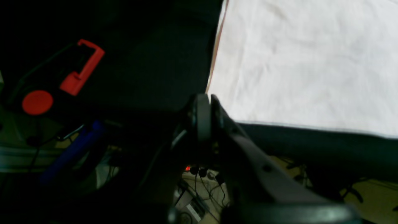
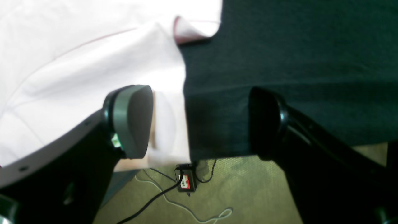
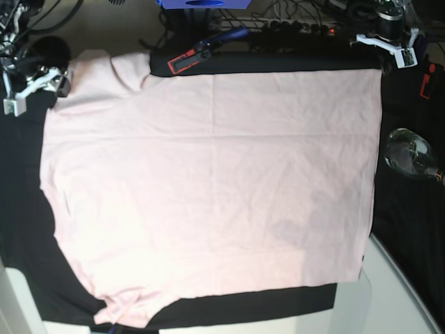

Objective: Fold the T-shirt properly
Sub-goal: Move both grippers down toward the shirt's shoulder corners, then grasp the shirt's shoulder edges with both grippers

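The pale pink T-shirt (image 3: 208, 188) lies spread flat, plain side up, over the black table cloth (image 3: 21, 209). One sleeve reaches the far left corner and another the near left. In the left wrist view the T-shirt (image 1: 304, 62) fills the upper right. My left gripper (image 1: 203, 115) is shut just off the shirt's corner, with nothing visible between its fingers; in the base view it (image 3: 389, 47) sits at the far right. My right gripper (image 2: 199, 124) is open at the table's edge, one finger (image 2: 133, 121) over the sleeve (image 2: 93, 77). In the base view it (image 3: 33, 90) stands far left.
A red-and-black clamp (image 3: 182, 62) and a blue-handled tool (image 3: 222, 38) lie beyond the shirt's far edge. A glass bottle (image 3: 410, 153) and a small red part (image 3: 425, 82) sit on the right. Cables and a small box (image 2: 186, 182) lie on the floor below.
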You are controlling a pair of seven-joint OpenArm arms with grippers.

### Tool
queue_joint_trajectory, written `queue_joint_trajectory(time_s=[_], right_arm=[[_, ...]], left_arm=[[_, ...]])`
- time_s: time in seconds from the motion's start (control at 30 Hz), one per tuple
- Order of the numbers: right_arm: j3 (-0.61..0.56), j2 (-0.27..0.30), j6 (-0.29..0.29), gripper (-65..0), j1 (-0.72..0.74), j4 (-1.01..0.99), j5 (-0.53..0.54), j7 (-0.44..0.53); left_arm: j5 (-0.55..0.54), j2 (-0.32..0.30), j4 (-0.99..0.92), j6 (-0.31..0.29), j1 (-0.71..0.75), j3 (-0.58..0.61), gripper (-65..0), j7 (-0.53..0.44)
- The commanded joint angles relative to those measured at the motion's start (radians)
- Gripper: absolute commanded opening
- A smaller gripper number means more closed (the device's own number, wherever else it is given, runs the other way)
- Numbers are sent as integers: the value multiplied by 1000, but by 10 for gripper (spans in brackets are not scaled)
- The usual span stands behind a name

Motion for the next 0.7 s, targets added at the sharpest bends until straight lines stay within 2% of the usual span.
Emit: queue_joint_trajectory(time_s=[0.0, 0.2, 0.43, 0.47, 0.6, 0.67], right_arm=[[-42, -49, 46, -202, -11, -12, -9, -120], [-69, -92, 46, -202, -42, 94, -12, -127], [-89, -98, 46, -212, -59, 101, -12, -138], [-89, -98, 46, -239, -59, 100, -12, -137], [-86, -94, 46, -432, -56, 100, -12, -137], [-88, -92, 46, -502, -56, 100, -12, -137]], left_arm=[[-8, -11, 9, 2, 2, -6, -650, -26], [-8, -11, 16, 2, -9, -6, -650, -26], [-8, -11, 12, 2, -22, -6, -650, -26], [-8, -11, 10, 2, -24, -6, -650, -26], [-11, -11, 0, 2, -41, -6, -650, -24], [-17, -11, -5, 2, -41, -6, -650, -24]])
